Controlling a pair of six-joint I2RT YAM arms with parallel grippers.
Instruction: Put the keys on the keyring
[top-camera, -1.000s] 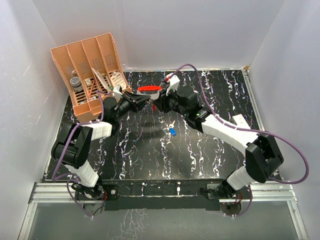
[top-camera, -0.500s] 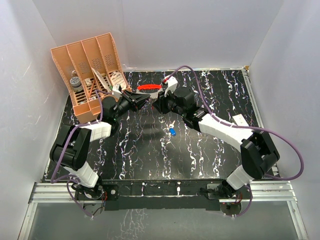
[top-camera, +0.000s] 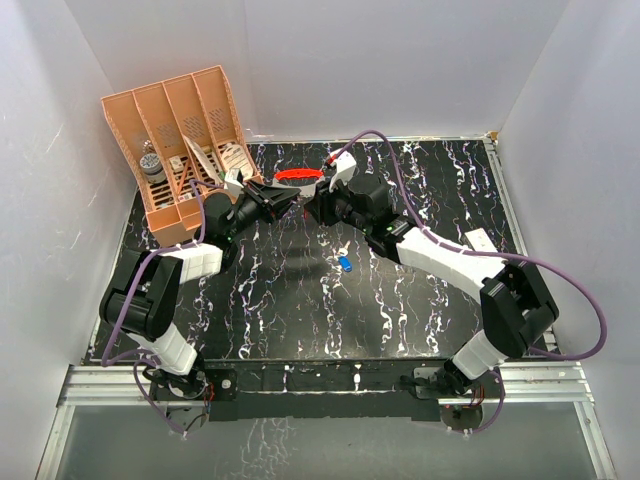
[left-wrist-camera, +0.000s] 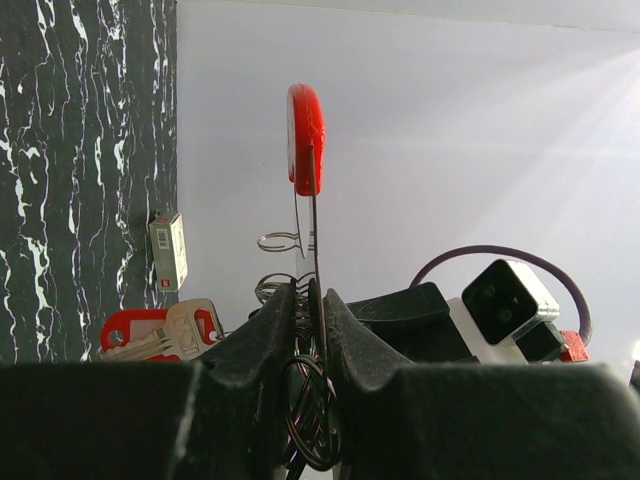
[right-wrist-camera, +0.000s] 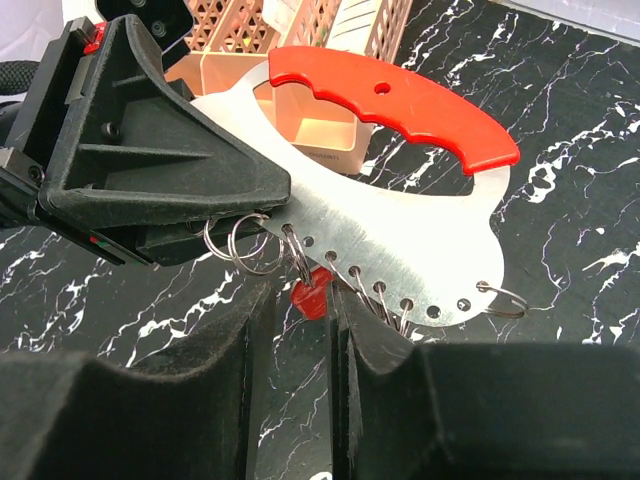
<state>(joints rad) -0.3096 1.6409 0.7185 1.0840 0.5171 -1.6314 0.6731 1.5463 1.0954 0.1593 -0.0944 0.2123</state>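
Observation:
The keyring (right-wrist-camera: 400, 190) is a flat silvery plate with a red grip (top-camera: 298, 175) and a row of holes that carry several wire rings. My left gripper (left-wrist-camera: 312, 290) is shut on the plate's edge and holds it above the table, by the organizer. Directly below the row of holes is my right gripper (right-wrist-camera: 300, 300), with its jaws apart. The red key (right-wrist-camera: 312, 293) hangs between those jaws from one ring. It rests against the right finger and stands clear of the left one. The blue key (top-camera: 345, 264) lies on the black marbled table (top-camera: 300, 310), near its middle.
An orange slotted organizer (top-camera: 185, 140) with small items stands at the back left, close behind the left gripper. A small white box (top-camera: 478, 238) lies on the right, beside the right forearm. In the left wrist view a red tag with a silvery key (left-wrist-camera: 160, 330) shows left of the fingers.
My right gripper's jaws have widened around the red key. The right arm has edged slightly left towards the plate. The left gripper and the blue key have not moved.

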